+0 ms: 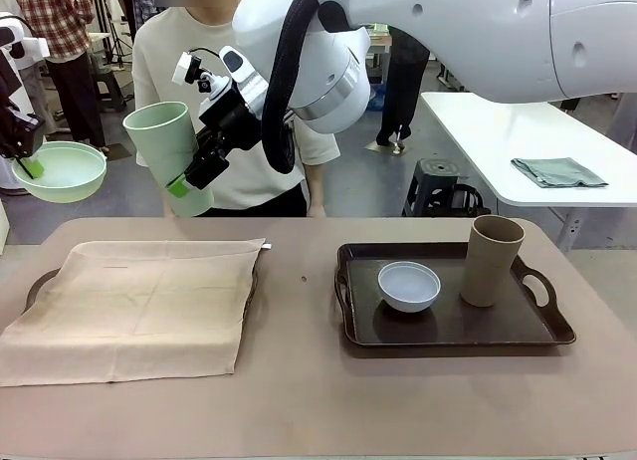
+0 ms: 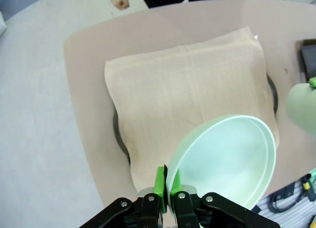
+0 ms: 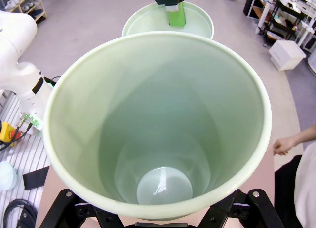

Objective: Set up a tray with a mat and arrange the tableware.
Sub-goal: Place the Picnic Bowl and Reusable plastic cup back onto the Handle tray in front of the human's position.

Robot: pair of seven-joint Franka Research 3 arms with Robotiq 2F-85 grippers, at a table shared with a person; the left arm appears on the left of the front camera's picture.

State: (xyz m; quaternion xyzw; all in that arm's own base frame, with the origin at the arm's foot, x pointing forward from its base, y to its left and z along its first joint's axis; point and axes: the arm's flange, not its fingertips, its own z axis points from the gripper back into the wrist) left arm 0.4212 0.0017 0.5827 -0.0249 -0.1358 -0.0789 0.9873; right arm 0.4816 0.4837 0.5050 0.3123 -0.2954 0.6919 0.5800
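Our left gripper [image 2: 167,181] has its green pads nearly closed on the rim of the pale green bowl [image 2: 227,159] and holds it aloft at the table's left end. Our right gripper [image 1: 179,186] clamps the wall of the tall pale green cup [image 1: 161,141], which is slightly tilted in the air beyond the table's far edge. Below, the mat [image 1: 134,301] covers the left tray [image 1: 40,281]. Its top is bare and its near edge spills onto the table [image 1: 299,400]. On the right tray [image 1: 498,331], the white bowl [image 1: 409,285] and the tan-brown cup [image 1: 490,261] stand apart, well clear of both arms.

A folded grey-green cloth [image 1: 558,171] lies on a white table [image 1: 478,131] (black stool [image 1: 435,173] beside).
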